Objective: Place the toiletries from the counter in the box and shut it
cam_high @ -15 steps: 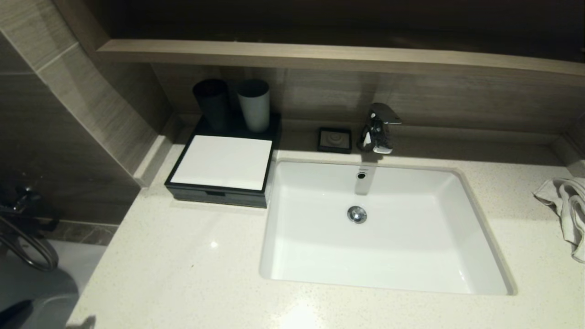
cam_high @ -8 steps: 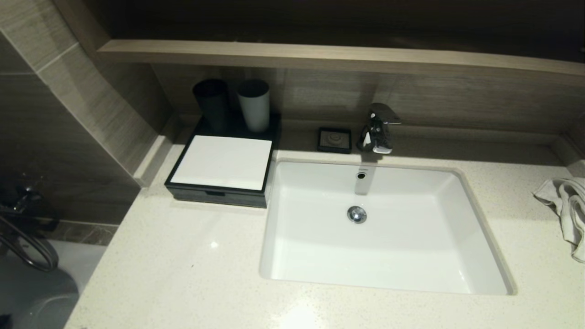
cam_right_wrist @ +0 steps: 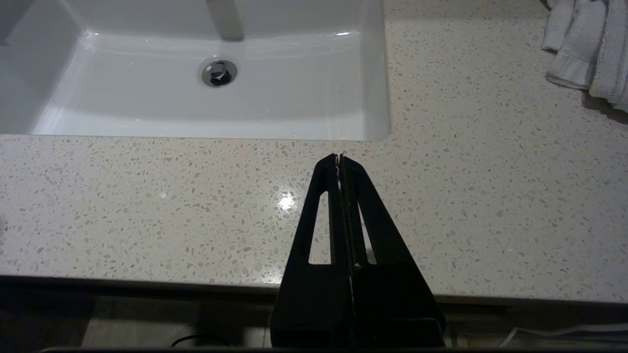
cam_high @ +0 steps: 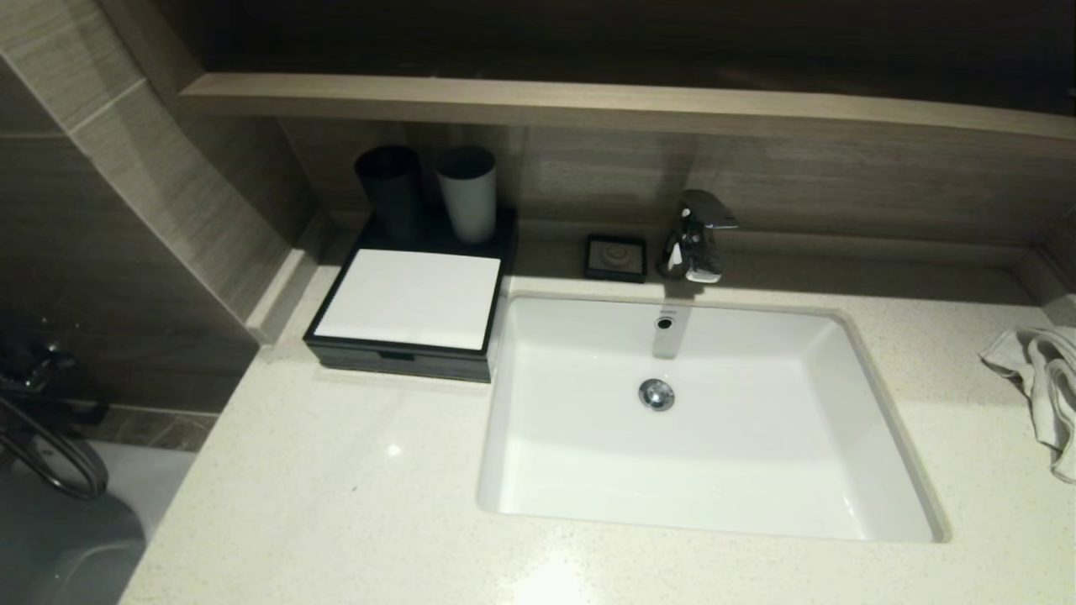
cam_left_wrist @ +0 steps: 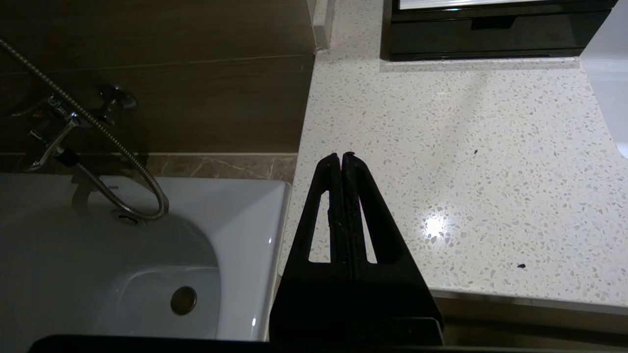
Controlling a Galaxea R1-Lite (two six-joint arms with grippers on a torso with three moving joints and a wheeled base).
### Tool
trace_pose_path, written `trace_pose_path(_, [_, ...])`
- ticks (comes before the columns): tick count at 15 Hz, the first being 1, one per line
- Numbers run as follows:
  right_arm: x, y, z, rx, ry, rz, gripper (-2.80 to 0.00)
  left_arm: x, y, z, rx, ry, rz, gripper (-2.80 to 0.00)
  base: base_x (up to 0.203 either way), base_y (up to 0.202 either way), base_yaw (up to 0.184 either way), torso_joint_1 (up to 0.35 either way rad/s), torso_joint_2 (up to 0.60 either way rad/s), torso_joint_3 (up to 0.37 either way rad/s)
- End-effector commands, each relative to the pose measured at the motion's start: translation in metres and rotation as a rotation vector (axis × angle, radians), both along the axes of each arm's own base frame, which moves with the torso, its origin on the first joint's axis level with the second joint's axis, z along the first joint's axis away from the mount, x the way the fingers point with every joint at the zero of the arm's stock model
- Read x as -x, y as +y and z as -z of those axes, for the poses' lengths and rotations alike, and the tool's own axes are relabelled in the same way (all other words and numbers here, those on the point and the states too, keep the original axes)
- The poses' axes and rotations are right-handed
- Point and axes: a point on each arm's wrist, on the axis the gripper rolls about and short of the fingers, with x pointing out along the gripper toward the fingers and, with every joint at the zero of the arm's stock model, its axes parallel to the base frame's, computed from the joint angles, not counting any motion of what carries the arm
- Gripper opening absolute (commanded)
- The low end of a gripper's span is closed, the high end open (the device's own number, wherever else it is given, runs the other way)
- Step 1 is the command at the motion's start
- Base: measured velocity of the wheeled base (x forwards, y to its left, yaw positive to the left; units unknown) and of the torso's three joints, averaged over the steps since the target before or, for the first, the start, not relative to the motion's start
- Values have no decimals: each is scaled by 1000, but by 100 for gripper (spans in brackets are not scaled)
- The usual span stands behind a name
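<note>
The black box (cam_high: 403, 357) with its flat white top panel stands on the speckled counter (cam_high: 336, 496) left of the sink, its front drawer pushed in; its dark front also shows in the left wrist view (cam_left_wrist: 490, 34). The toiletries are out of view. My left gripper (cam_left_wrist: 342, 156) is shut and empty, held back over the counter's near left edge. My right gripper (cam_right_wrist: 338, 158) is shut and empty too, over the counter's front strip before the sink. Neither arm shows in the head view.
A white inset sink (cam_high: 874, 403) with a chrome tap (cam_high: 696, 235) fills the middle. Black and grey cups (cam_high: 466, 193) stand on the back of the box, with a small black soap dish (cam_high: 615, 256) near the tap. A white towel (cam_high: 1042, 386) lies far right. A bathtub (cam_left_wrist: 98, 255) sits left of the counter.
A dark shape at the bottom left corner of the head view has withdrawn out of the picture. Nothing on the counter has moved.
</note>
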Motion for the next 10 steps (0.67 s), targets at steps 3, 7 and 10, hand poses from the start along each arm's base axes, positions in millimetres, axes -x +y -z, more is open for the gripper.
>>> trace_pose_path(3, [0, 0, 0, 0, 1, 0, -280, 3, 0, 3, 2, -29, 3, -280, 0, 0, 0, 0, 0, 0])
trace_pose_path(7, [0, 0, 0, 0, 0, 0, -280, 10, -1, 16, -1, -58, 38, -280, 0, 0, 0, 0, 0, 0])
trace_pose_path(10, [0, 0, 0, 0, 0, 1, -280, 10, -1, 17, -1, -65, 39, -280, 0, 0, 0, 0, 0, 0])
